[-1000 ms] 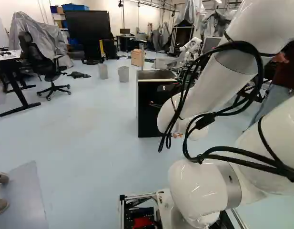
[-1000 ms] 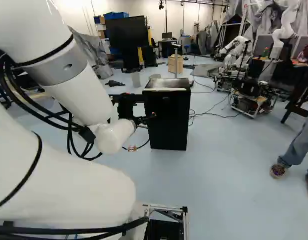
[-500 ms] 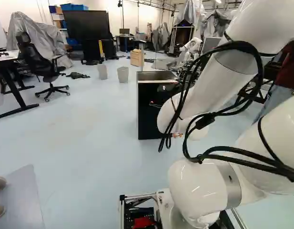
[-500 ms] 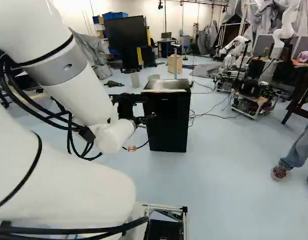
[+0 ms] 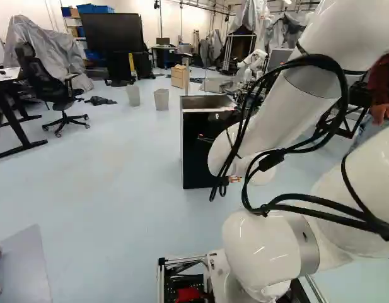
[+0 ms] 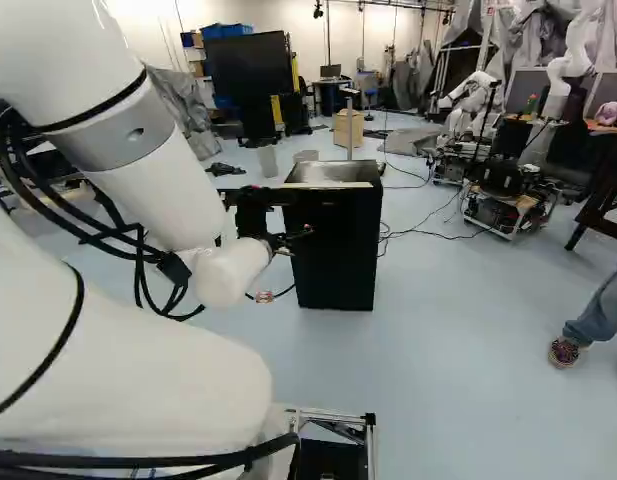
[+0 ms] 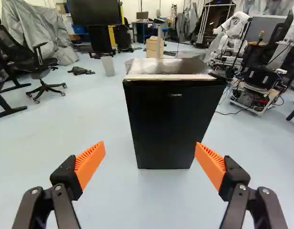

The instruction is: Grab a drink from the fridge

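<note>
The pincer (image 6: 287, 264) is open wide, its orange pads (image 7: 91, 161) far from each other. Just ahead, the black fridge (image 7: 170, 119) stands up straight on the floor (image 7: 108, 114), door shut. A wooden box (image 7: 153, 46) sits behind it. At the left of the left base view, a black chair (image 5: 46, 82) is beside a desk (image 5: 5, 78).

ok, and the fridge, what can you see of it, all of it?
The fridge is a small, boxy unit with a flat black front, a small pale mark near the front's top, and a shiny, metallic-looking silver top with a pale front edge. It stands upright on the floor, front looking closed, no handle discernible. It is ahead of the open gripper, not touched by it. Contents hidden.
</note>
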### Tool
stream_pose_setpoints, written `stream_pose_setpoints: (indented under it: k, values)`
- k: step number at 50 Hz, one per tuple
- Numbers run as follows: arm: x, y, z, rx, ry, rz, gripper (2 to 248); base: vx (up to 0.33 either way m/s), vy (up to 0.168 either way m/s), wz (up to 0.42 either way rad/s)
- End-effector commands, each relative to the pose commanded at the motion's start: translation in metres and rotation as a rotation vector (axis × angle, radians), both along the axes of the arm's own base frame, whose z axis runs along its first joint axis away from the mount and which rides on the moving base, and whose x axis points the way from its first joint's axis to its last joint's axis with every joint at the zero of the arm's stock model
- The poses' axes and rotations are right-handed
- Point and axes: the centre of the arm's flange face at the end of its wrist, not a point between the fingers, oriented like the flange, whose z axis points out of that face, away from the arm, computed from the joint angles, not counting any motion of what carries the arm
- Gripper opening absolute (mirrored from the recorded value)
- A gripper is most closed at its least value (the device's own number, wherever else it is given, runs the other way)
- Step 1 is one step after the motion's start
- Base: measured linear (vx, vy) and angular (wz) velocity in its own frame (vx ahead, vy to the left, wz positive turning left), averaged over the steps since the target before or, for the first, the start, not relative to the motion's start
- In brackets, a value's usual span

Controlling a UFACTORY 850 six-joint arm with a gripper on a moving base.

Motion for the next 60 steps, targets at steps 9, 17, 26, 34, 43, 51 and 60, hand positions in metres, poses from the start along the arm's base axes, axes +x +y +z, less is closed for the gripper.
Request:
stream_pose_setpoints:
  k: [9,17,26,34,43,51,60]
  values:
    - [0.0,0.0,0.0,0.0,0.0,0.0,247,0.092,0.043,-0.021]
    - [0.0,0.0,0.0,0.0,0.0,0.0,247,0.094,0.056,-0.027]
    - [0.0,0.0,0.0,0.0,0.0,0.0,247,0.094,0.074,-0.03]
    - [0.0,0.0,0.0,0.0,0.0,0.0,247,0.093,0.092,-0.026]
    - [0.0,0.0,0.0,0.0,0.0,0.0,247,0.102,0.103,-0.027]
    - [0.0,0.0,0.0,0.0,0.0,0.0,247,0.1,0.103,-0.027]
    - [0.0,0.0,0.0,0.0,0.0,0.0,247,0.101,0.103,-0.021]
